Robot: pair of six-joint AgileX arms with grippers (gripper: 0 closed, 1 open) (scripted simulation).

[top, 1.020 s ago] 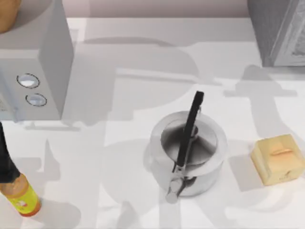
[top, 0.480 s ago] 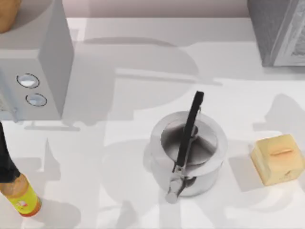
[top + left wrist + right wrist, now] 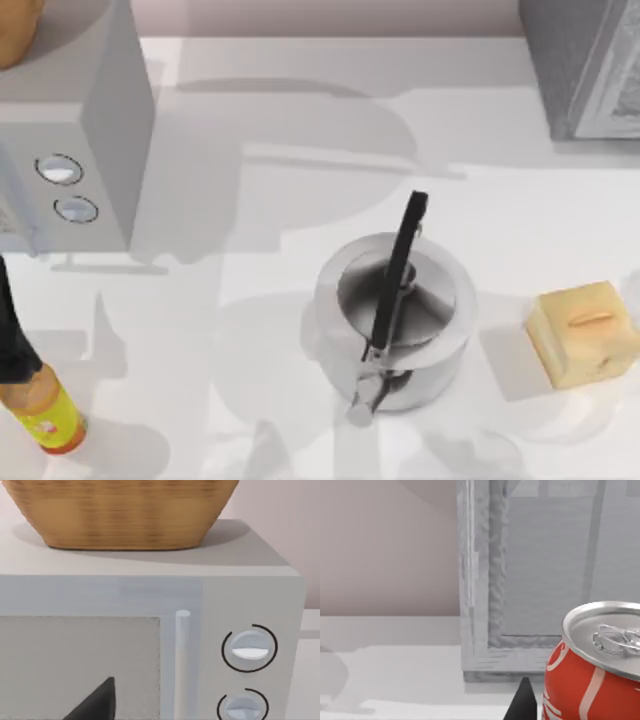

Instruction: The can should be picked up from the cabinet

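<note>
In the right wrist view the can (image 3: pixel 600 670) is red with white stripes and a silver pull-tab top, very close to the camera. My right gripper (image 3: pixel 557 711) is shut on the can; one dark fingertip (image 3: pixel 522 702) lies against its side and the other is hidden behind it. The grey cabinet (image 3: pixel 480 580) stands just behind the can, with its frame and inner wall visible. It sits at the table's far right corner (image 3: pixel 575 70). A dark part of my left arm (image 3: pixel 10 335) shows at the left edge of the table, and one finger (image 3: pixel 95 702) faces the microwave.
A steel pot (image 3: pixel 395 315) with a black handle stands mid-table. A tan cube (image 3: pixel 585 332) lies to its right. An orange bottle (image 3: pixel 45 415) stands at the front left. The microwave (image 3: pixel 70 130) at the far left carries a wicker basket (image 3: pixel 120 510).
The arm's shadow by the cabinet has slid right and forward off the table. The pot, cube and bottle have not moved.
</note>
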